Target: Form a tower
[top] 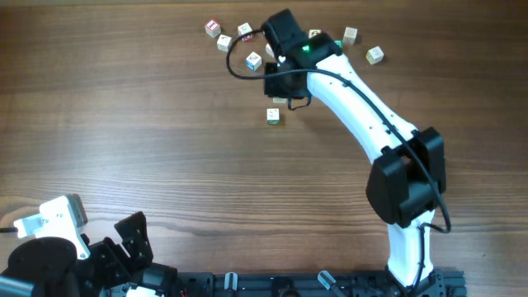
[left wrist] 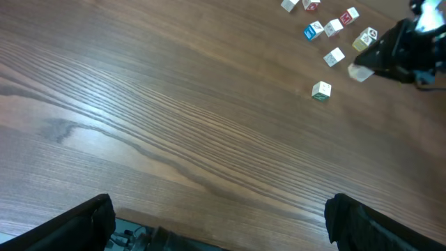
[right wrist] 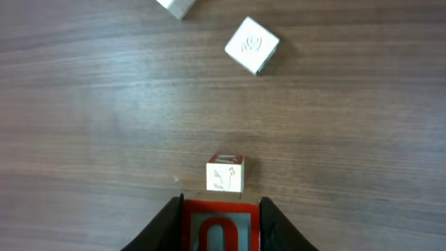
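The right arm reaches from its base at the near edge across the table to the far side, elbow bent and wrist turned down among the loose cubes. The right gripper is clamped on a red cube, one finger on each side. The left arm is folded at the near left corner, well apart from everything. The left gripper is spread wide and holds nothing. The tower stands alone just on the near side of the right gripper, with green print on its side. Its layers cannot be counted from overhead, and in the left wrist view it is too small to tell. The wrist hides the red cube from overhead and covers part of a far cube. In the right wrist view the lower edge cuts off the red cube. I cannot tell whether a small pale cube just ahead of it is the tower.
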